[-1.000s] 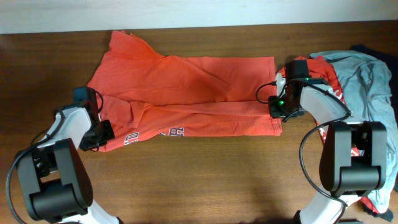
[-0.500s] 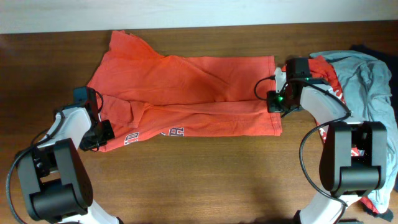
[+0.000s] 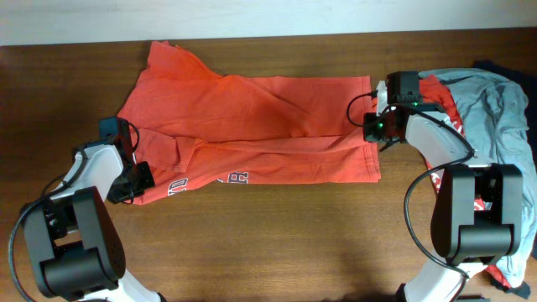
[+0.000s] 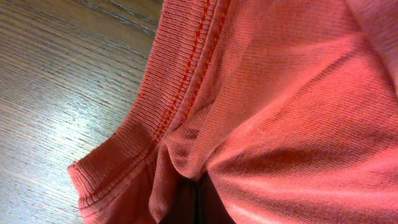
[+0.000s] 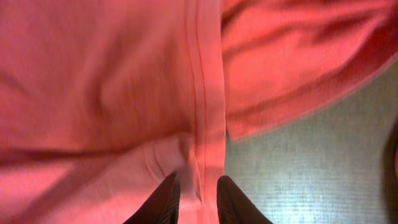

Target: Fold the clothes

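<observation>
The left gripper (image 4: 196, 205) is pressed together on a bunched fold of the soft orange-red cotton T-shirt (image 3: 252, 126), its dark fingers all but buried in the cloth. A ribbed, double-stitched edge of the shirt curls just beside them, with bare wood on the outer side. From overhead, this grip sits at the shirt's left end, near the white-grey chest lettering (image 3: 231, 179) along the front edge.

The right gripper (image 5: 198, 199) has its two dark fingertips a little apart, with the stitched hem of the same shirt running between them. Whether they pinch the hem or merely straddle it cannot be told. The overhead view places this gripper at the shirt's right-hand edge, about halfway along the hem.

The T-shirt lies stretched lengthwise across the brown wooden table (image 3: 277, 243), folded over on itself along a crease running from end to end. Its far left corner fans out toward the back edge.

Just right of the right arm, a crumpled grey-blue shirt (image 3: 499, 109) is heaped over a second red shirt (image 3: 435, 85). A dark cloth (image 3: 503, 65) shows behind the heap.
</observation>
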Robot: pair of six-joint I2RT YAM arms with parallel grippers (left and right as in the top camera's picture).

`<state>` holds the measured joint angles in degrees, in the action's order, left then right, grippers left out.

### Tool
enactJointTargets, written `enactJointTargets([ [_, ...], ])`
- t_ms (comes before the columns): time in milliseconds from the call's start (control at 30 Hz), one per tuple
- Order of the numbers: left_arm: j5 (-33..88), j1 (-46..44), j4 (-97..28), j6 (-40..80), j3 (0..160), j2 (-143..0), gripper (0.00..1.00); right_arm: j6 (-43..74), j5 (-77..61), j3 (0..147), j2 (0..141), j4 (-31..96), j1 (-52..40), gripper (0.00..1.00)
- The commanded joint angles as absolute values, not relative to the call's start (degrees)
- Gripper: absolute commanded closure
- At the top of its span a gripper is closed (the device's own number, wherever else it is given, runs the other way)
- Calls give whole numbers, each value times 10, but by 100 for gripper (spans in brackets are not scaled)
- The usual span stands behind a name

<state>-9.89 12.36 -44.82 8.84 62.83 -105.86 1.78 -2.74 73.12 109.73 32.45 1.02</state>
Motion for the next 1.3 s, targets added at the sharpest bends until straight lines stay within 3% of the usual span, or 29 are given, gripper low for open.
enactJointTargets([
  [0, -101, 128, -448, 96, 619, -1066, 100, 26, -14, 740, 1088, 354, 8, 75],
  [200, -101, 128, -448, 96, 619, -1066, 100, -18, -84, 739, 1077, 408, 8, 85],
  [567, -102, 128, -453, 95, 619, -1066, 100, -26, -80, 734, 1150, 429, 7, 85],
  [867, -103, 128, -513, 96, 618, -1066, 93, -26, -63, 732, 1183, 552, 8, 87],
  [1267, -162, 128, -604, 126, 618, -1066, 94, 27, 72, 732, 1183, 656, 8, 88],
])
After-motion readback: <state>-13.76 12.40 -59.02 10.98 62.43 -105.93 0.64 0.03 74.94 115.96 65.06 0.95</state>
